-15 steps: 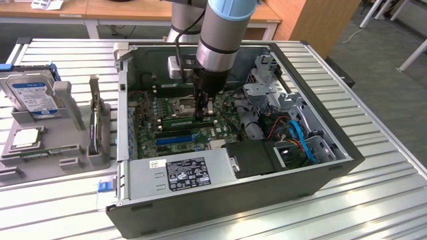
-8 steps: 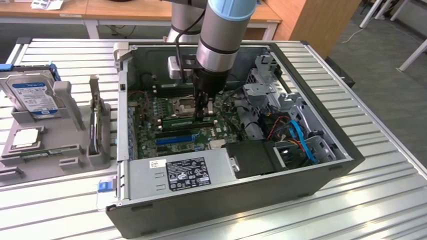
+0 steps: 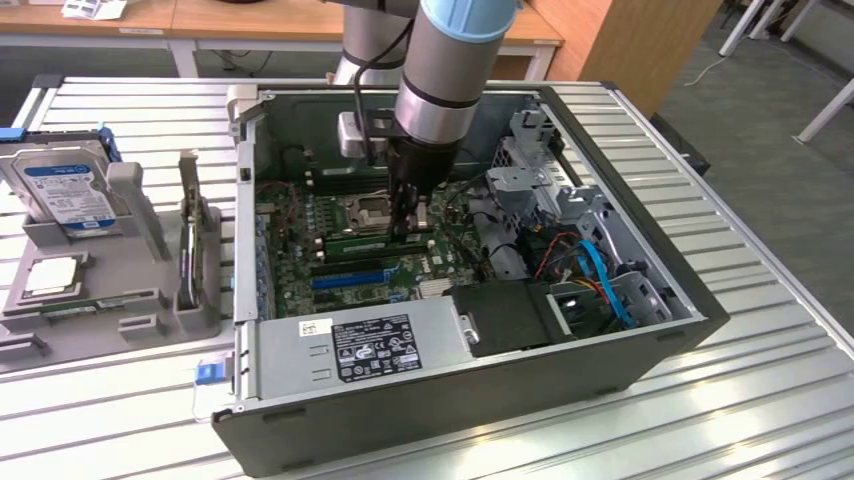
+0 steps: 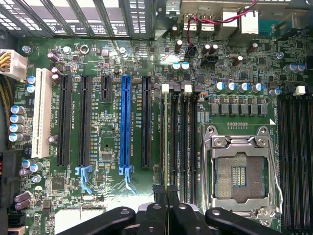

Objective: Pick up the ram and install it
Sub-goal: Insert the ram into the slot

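The ram (image 3: 367,241), a long thin green stick, stands on edge along the memory slots of the motherboard (image 3: 300,235) inside the open computer case (image 3: 641,330). My gripper (image 3: 412,222) reaches straight down into the case, and its fingertips meet at the ram's end on the exterior view's right. In the wrist view the gripper (image 4: 167,196) has its black fingers (image 4: 159,196) pressed together directly over the dark memory slots (image 4: 183,142). The empty processor socket (image 4: 240,171) lies beside these slots.
A blue expansion slot (image 4: 126,122) and black slots lie beside the memory slots. The power supply (image 3: 360,345), drive cage and blue cables (image 3: 594,280) crowd the case. On the exterior view's left, a grey tray (image 3: 147,325) holds a hard drive (image 3: 67,190) and a processor chip (image 3: 51,275).
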Controlling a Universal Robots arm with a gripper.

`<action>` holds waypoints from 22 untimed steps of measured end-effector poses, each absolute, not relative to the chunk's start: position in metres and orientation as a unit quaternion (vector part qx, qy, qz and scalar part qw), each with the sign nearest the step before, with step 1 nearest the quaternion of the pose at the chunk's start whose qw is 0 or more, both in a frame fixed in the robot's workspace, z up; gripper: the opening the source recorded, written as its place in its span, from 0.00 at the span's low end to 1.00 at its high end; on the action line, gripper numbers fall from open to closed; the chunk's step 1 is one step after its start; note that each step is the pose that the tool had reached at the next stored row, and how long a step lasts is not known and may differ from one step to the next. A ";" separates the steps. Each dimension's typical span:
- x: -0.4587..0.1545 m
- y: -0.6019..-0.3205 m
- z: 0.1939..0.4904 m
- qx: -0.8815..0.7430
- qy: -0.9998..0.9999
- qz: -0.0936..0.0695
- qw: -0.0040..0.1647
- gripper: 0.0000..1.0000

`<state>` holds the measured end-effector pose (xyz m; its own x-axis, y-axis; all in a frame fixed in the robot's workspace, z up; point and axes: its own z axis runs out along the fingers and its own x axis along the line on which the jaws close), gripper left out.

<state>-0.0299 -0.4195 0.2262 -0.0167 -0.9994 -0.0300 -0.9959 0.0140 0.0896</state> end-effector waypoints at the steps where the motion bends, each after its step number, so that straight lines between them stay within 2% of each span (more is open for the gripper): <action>1: -0.030 -0.420 0.226 0.701 -0.712 -0.042 0.021 0.11; 22: -0.027 -0.419 0.229 0.700 -0.712 -0.051 0.030 0.11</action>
